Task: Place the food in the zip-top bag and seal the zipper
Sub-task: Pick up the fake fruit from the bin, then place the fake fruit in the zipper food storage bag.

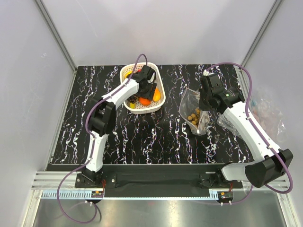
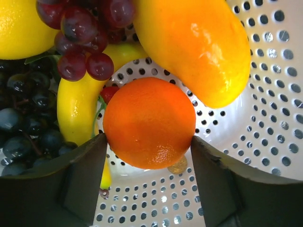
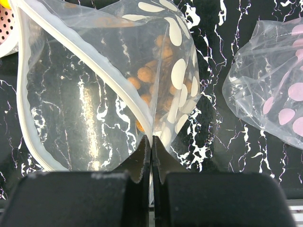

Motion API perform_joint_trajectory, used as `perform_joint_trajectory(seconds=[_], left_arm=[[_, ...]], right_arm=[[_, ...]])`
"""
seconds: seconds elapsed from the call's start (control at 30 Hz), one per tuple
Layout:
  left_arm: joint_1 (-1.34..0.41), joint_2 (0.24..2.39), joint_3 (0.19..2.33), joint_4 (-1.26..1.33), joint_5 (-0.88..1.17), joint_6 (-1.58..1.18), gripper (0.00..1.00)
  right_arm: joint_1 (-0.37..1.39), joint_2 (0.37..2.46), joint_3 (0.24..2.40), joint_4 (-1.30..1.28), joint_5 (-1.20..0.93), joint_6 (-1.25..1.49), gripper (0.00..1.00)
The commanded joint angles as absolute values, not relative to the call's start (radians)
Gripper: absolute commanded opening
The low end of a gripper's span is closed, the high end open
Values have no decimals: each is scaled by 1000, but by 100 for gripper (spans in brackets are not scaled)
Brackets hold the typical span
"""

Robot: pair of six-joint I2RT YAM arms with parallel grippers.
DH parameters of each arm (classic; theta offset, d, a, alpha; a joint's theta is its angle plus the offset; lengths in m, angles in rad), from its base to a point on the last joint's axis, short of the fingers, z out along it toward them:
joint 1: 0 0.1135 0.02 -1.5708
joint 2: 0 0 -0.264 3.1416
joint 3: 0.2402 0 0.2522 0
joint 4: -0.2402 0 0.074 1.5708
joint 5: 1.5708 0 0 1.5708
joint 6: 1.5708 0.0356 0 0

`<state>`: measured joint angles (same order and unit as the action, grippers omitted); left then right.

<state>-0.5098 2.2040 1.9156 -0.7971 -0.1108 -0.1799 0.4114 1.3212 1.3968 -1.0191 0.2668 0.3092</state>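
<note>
top view / left arm: reaches into the white basket (image 1: 124, 71) at the far middle of the tabletop (image 1: 142, 137); left pincer (image 1: 147, 90) is down among the fruit
top view / right arm: right pincer (image 1: 203, 103) sits at the rim of the zip-top bag (image 1: 191, 106), right of the basket and apart from it
top view / bag contents: round brown balls are already inside; the rest of the food is in the basket
top view / spare: a second clear bag (image 1: 265, 116) lies at the right edge, not in play

left wrist / target: orange (image 2: 149, 123) lies dead centre between the fingers (image 2: 85, 179), resting on the basket floor
left wrist / left pincer state: jaws stand wide with the pads at or just off the orange's sides; can't tell if it's gripped yet
left wrist / neighbours: big yellow-orange fruit (image 2: 199, 47) is just up and right of the orange in frame, banana (image 2: 75, 104) is just to its left, dark grapes (image 2: 23, 123) further left
left wrist / axis: the orange is round, so no long axis to align

right wrist / right pincer state: clenched on the bag's white zipper rim (image 3: 150, 135)
right wrist / bag mouth: gapes to the left in frame, towards the basket corner (image 3: 7, 28)

key relation: left arm is the nearer one, with the orange straight ahead in its jaws; my read is that the carry goes rightward to the held-open mouth
</note>
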Motion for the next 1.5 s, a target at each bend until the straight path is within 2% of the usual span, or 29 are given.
perform_joint_trajectory(seconds=[0.0,0.07,0.2,0.43,0.63,0.87,1.13,1.47], left_arm=[[-509,2149,1908,-755,-83,-161,63],[-509,2119,1887,-735,-83,-160,50],[-509,1993,1810,-704,-83,-170,45],[-511,1761,1678,-640,-26,-184,45],[-534,1589,1591,-563,113,-233,44],[-627,1419,1477,-437,241,-321,44],[-785,1377,1398,-226,304,-422,43],[-900,1574,1485,-163,290,-434,40]], right_arm=[[410,1307,1417,-1017,253,307,0],[408,1308,1423,-1020,256,305,0],[408,1312,1430,-1023,256,301,0],[408,1324,1440,-1025,255,291,0],[410,1333,1454,-1019,242,295,0],[408,1336,1466,-1017,233,298,0],[408,1335,1486,-1037,235,296,0],[408,1307,1505,-1068,238,310,0]])
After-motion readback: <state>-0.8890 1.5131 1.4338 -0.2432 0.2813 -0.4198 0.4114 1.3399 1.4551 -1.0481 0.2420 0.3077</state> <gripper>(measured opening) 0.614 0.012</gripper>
